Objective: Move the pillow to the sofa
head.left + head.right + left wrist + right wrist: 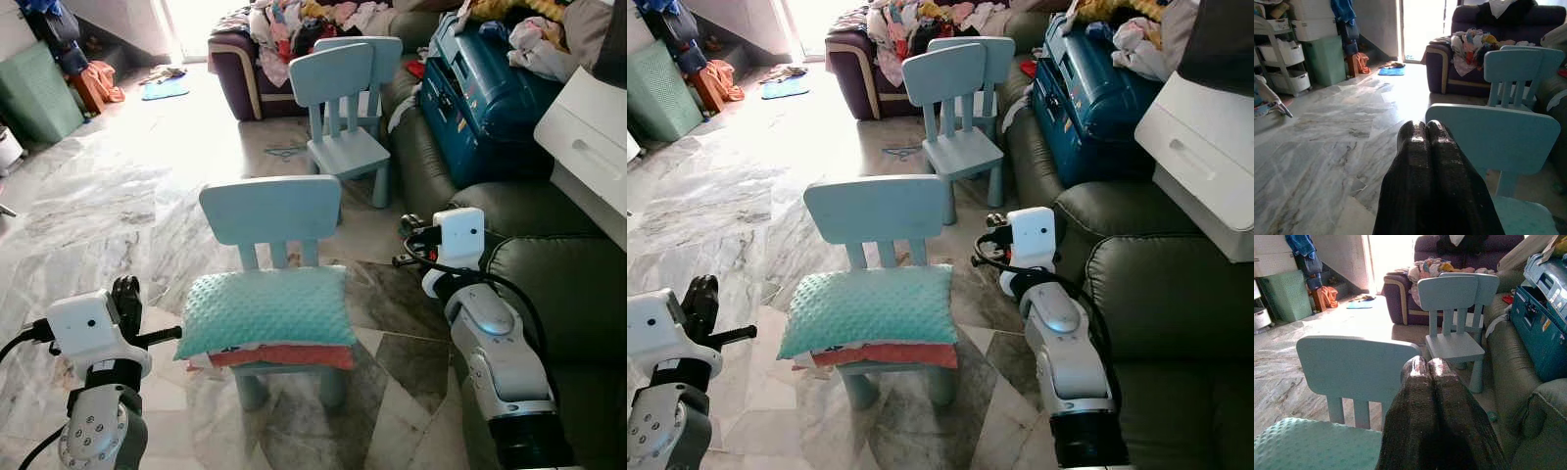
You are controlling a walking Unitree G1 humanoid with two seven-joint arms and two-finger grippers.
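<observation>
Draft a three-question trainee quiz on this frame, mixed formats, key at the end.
1. True or false: the teal dimpled pillow already lies on the dark green leather sofa.
2. Multiple choice: what sits directly beneath that pillow? A) bare seat of the pale blue child's chair B) a red flat cushion C) the blue hard-shell suitcase
3. Fill in: both the left gripper and right gripper have their fingers ____.

Key: 1 false, it rests on the chair; 2 B; 3 shut, empty.
</observation>
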